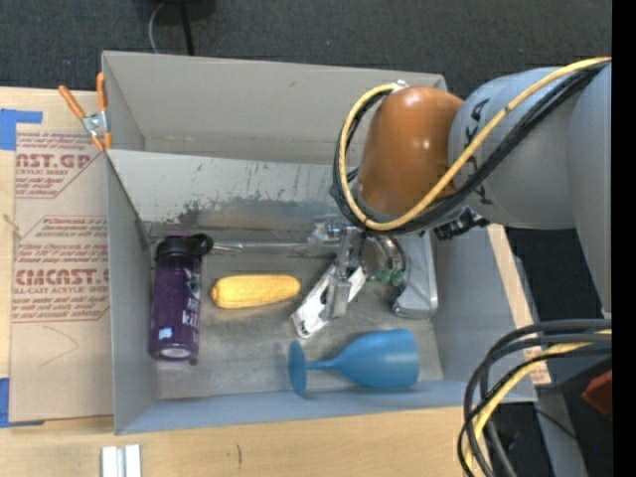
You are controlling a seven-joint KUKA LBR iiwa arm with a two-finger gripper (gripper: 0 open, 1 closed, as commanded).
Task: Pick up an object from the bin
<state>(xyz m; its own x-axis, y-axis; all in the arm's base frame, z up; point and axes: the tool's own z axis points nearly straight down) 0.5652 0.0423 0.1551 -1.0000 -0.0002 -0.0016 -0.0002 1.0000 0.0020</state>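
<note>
Gripper (346,271): stood low inside the bin (248,87), under the orange wrist cover (407,152), toward the right half of the bin floor as the camera saw it.
Gripper state: could not be told; the wrist and its cables (348,147) masked the opening.
White oblong object (320,309): nearest item. It lay slantwise directly at the gripper, its upper end against the gripper tip and its dark lower end pointing away toward the view's lower left. Whether it was gripped or only touched could not be told.
Small green item (386,278): just beside the gripper, on the view's right of it; its kind could not be made out.
Grey metal block (417,286): near the gripper, beyond the green item, against the bin's right wall.
Blue goblet (363,361): below the gripper in the view, lying on its side, foot toward the view's left, close to the white object's dark end.
Yellow corn cob (255,291): to the view's left of the gripper, lying flat, apart from the white object.
Purple bottle (176,301): farthest from the gripper, lying along the left wall, black cap toward the back.
</note>
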